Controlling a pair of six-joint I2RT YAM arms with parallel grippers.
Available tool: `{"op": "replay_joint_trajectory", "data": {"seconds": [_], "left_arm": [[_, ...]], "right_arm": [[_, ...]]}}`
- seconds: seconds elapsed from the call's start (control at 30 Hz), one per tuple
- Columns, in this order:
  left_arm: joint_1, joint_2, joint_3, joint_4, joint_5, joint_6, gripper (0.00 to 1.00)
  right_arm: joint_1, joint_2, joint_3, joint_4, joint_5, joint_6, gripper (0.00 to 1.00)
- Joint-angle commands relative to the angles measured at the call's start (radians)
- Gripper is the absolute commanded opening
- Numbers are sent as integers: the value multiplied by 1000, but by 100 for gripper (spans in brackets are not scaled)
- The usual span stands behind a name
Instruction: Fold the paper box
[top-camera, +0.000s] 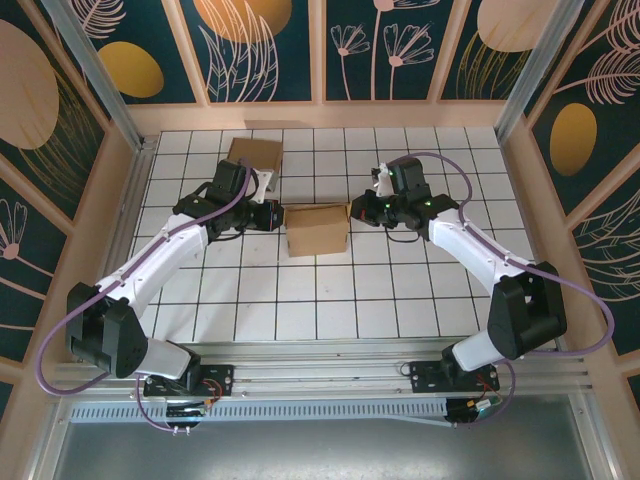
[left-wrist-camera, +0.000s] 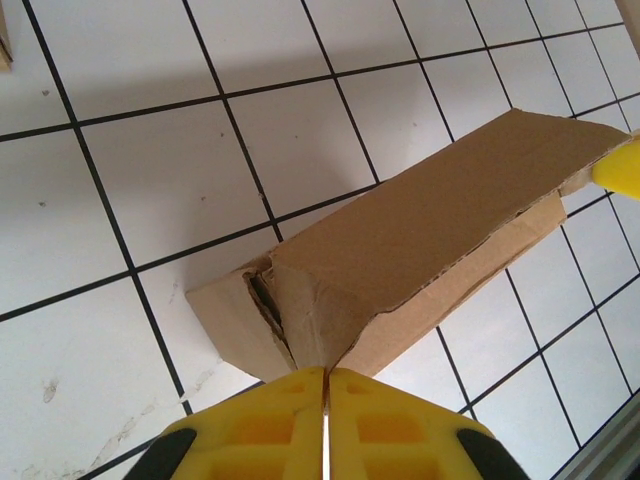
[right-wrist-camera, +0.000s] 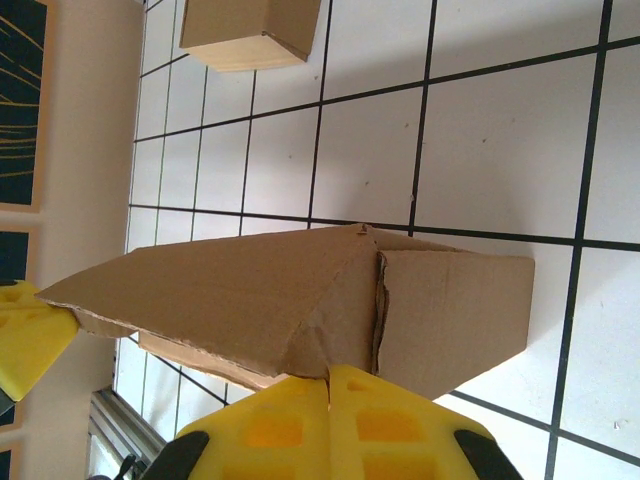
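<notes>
Yellow left pincer (left-wrist-camera: 327, 375) clenched on brown cardboard box (left-wrist-camera: 420, 240) at nine o'clock, right pincer (right-wrist-camera: 328, 375) likewise at three; press evenly, crease square.

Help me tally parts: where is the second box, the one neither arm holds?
In the top view the second box sits toward the far left of the table, just behind the left arm, apart from the held box.
</notes>
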Motion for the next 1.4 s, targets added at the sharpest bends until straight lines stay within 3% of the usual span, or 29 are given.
{"op": "replay_joint_trajectory", "data": {"seconds": [0.0, 0.43, 0.57, 0.67, 0.73, 0.87, 1.0, 1.07, 1.17, 1.37], "left_arm": [[1, 15, -30, -19, -5, -17, 8], [-1, -20, -166, 41, 24, -72, 9], [-1, -58, -133, 39, 15, -76, 19], [-1, -109, -118, 63, -8, -107, 24], [-1, -148, -120, 92, -50, -155, 35], [0, -232, -153, 177, -159, -330, 42], [-1, -274, -230, 285, -205, -579, 70], [-1, -265, -266, 353, -161, -655, 75], [-1, -216, -285, 416, -108, -724, 77], [-1, -110, -261, 426, -45, -672, 73]], "right_arm": [[6, 30, 7, -97, 44, -2, 0], [14, 19, -25, -97, 34, -9, 0], [12, -9, -12, -89, 15, 6, 6], [8, -46, 7, -63, -10, 35, 17], [-1, -61, 23, -54, -42, 48, 25], [-25, -84, 59, -56, -105, 64, 34], [-37, -89, 82, -44, -82, 82, 47], [-41, -57, 105, -66, -68, 67, 51], [-39, 9, 127, -88, -69, 44, 51], [-25, 60, 82, -60, -67, 36, 41]]}}
